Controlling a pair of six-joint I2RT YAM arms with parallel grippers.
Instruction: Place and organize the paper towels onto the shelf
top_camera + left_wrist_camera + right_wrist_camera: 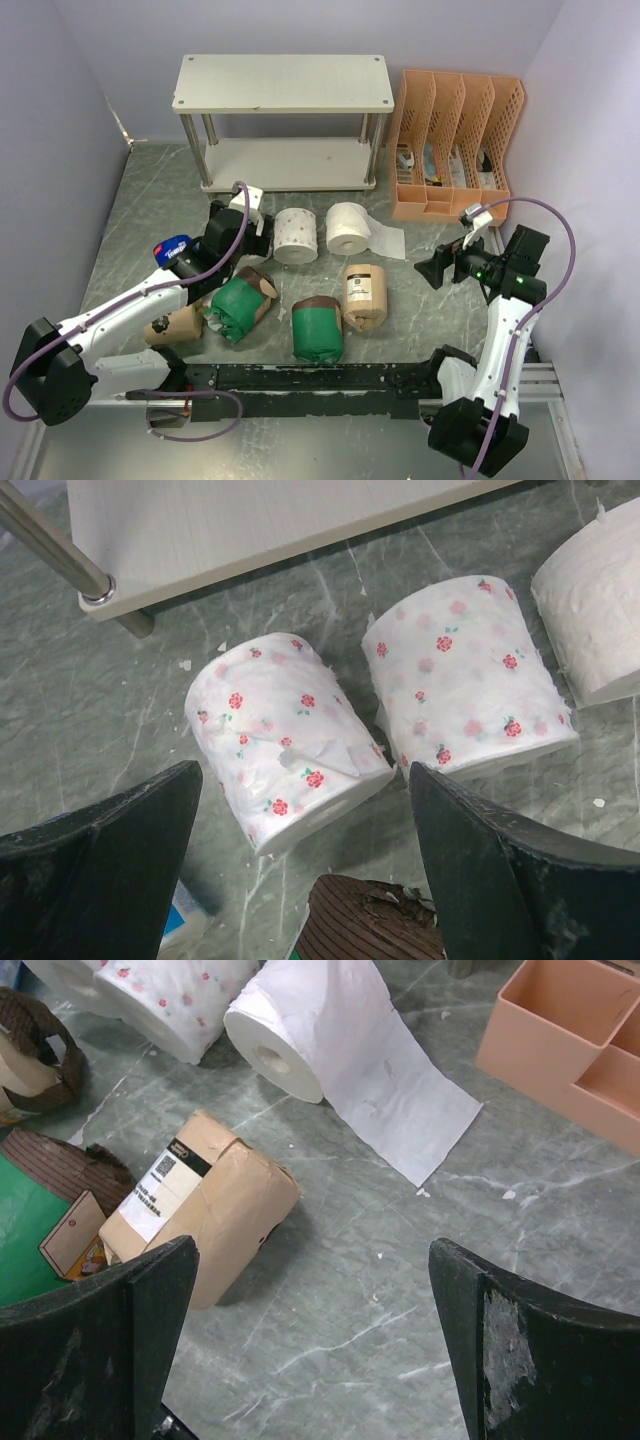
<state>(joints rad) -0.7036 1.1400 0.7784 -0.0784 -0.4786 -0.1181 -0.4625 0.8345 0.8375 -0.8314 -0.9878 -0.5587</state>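
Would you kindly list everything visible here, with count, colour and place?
shelf: one, beige boards, silver posts, far centre.
file organizer: one, orange, far right.
pink-dotted rolls: two, white, before the shelf.
plain roll: one, white, right of them, sheet trailing.
blue-wrapped pack: one, blue, left side.
green-wrapped rolls: two, green, near centre.
kraft-wrapped rolls: two, tan, near centre and near left.
table: one, grey-green marble.
left gripper: one, black, open above the dotted rolls.
right gripper: one, black, open, right side.
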